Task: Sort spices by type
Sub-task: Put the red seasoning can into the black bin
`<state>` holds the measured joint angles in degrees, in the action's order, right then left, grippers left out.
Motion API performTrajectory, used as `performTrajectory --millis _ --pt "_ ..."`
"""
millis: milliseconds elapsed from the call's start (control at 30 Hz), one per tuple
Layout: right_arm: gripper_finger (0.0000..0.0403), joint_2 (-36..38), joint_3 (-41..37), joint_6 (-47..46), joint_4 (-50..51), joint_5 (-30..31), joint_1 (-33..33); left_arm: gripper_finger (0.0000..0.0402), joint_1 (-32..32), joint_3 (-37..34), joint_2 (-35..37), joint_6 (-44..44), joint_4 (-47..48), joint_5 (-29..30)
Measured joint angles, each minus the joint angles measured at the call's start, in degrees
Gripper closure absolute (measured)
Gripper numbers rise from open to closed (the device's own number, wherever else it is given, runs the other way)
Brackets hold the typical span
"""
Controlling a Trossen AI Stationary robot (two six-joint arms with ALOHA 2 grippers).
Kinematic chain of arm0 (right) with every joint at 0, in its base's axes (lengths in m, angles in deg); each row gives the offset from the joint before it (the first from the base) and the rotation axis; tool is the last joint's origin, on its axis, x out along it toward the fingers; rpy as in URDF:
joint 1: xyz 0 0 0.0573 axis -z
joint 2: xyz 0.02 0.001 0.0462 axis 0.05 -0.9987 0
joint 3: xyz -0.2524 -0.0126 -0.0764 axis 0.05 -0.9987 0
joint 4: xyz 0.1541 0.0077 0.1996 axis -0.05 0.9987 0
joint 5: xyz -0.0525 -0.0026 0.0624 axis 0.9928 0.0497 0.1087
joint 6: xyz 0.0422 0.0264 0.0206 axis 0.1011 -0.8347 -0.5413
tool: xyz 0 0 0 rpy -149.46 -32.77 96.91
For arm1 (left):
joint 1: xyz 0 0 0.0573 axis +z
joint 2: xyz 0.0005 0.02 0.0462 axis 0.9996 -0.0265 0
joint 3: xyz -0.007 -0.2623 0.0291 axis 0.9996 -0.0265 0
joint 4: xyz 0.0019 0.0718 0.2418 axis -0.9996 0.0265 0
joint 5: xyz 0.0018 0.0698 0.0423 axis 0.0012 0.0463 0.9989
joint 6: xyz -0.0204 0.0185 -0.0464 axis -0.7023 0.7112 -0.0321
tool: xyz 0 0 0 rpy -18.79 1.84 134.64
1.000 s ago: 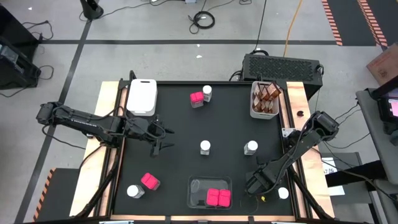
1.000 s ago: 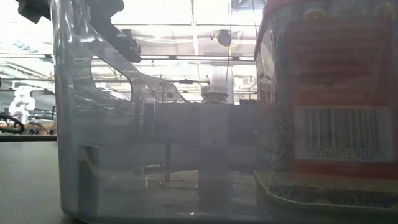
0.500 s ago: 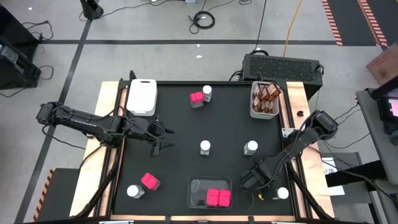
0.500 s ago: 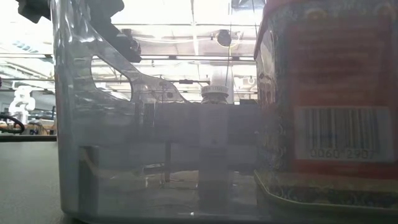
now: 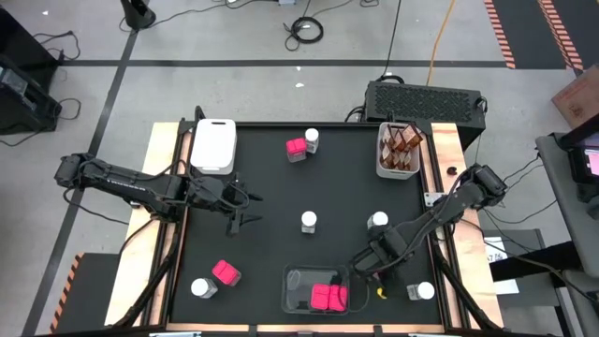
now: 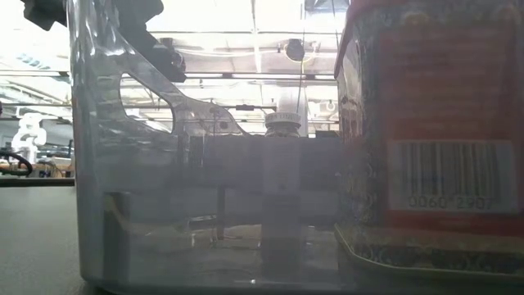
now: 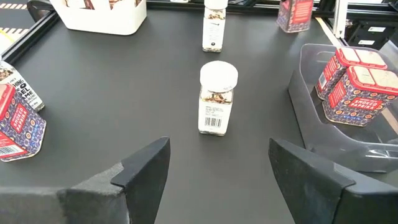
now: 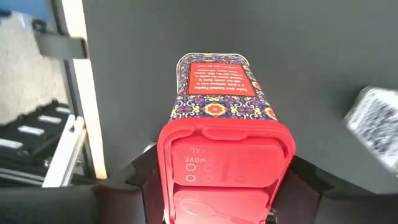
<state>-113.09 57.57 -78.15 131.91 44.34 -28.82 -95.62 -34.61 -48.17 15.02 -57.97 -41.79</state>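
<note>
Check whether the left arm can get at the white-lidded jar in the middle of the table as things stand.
Probably yes. The left gripper stands open, facing the white-lidded jar, with only bare table between them. The right gripper is off by the clear tray, shut on a pink box.

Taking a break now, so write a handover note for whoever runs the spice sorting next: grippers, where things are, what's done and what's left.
Left gripper: open, empty, hovering over the table's left-centre and facing a white-lidded jar.
Right gripper: shut on a pink box, beside the clear tray.
Done: two pink boxes sit in the clear tray, and the brown jars are in the white bin.
Left: put the held box in the tray, then one loose pink box and another. Five white-lidded jars stand scattered, not yet grouped.
</note>
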Motion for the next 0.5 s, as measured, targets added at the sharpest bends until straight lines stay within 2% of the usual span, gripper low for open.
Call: performTrajectory --millis 133,233,500 --pt "0.0197 0.0 4.3 2.2 -0.1 3.7 1.3 0.0125 0.0 0.0 0.0 0.0 0.0 0.0" --pt "0.0197 0.0 6.7 6.2 -0.6 4.1 2.3 0.0125 0.0 0.0 0.0 0.0 0.0 0.0" --pt "0.0197 0.0 9.4 22.7 -3.7 10.7 4.8 0.0125 0.0 0.0 0.0 -0.2 0.0 0.0"
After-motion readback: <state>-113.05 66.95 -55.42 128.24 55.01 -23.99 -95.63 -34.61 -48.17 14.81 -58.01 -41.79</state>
